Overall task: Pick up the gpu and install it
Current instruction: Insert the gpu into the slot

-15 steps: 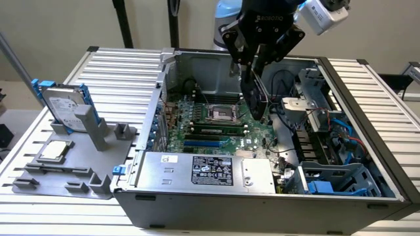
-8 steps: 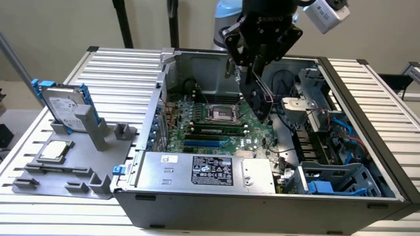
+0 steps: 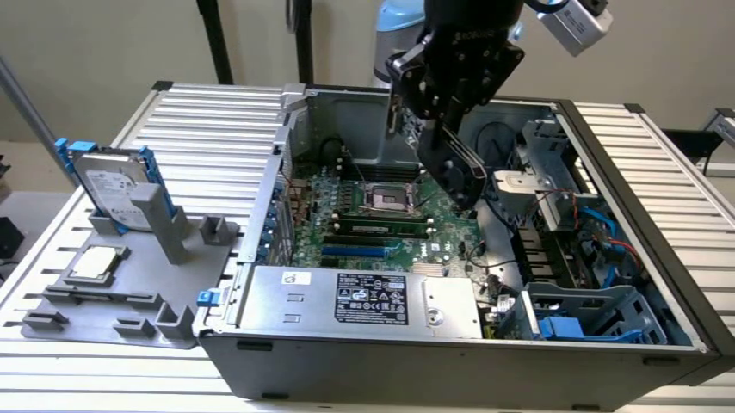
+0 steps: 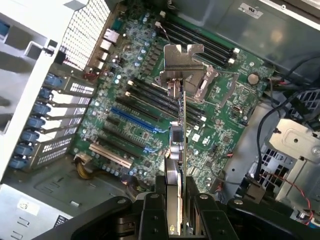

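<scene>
Green board edge, a black face and a silver stamped-metal end bracket mark the gpu [image 4: 178, 131], a thin flat card clamped between the two black fingers [image 4: 150, 216] of the tool [image 4: 175, 212]. The jaws are narrowed onto its flat sides and grip it near one end. In the wrist view the card runs edge-on straight out from the fingertips, and its bent, notched bracket sits at the end farthest from the tool. In the exterior view it hangs tilted below the tool, over the boards inside the machine. Directly under the tool lies the green motherboard [image 3: 379, 219], carrying long black memory slots [image 4: 150, 92], a blue expansion slot [image 4: 132, 120] and a square metal-framed processor socket [image 3: 385, 198]. Around that stands the open grey sheet-metal computer case [image 3: 460, 370]. A silver box-shaped power supply [image 3: 367, 297] with a black label sits inside it, nearer the exterior camera than the tool, and a blue plastic drive cage [image 3: 591, 318] sits toward the exterior view's right. Well away from the tool, toward the exterior view's left, a grey plastic fixture [image 3: 126, 301] holds an upright silver hard drive [image 3: 115, 185] with blue rails and a small square silver processor chip [image 3: 95, 262] lying flat. All of it rests on a ribbed aluminium worktop [image 3: 219, 120].
</scene>
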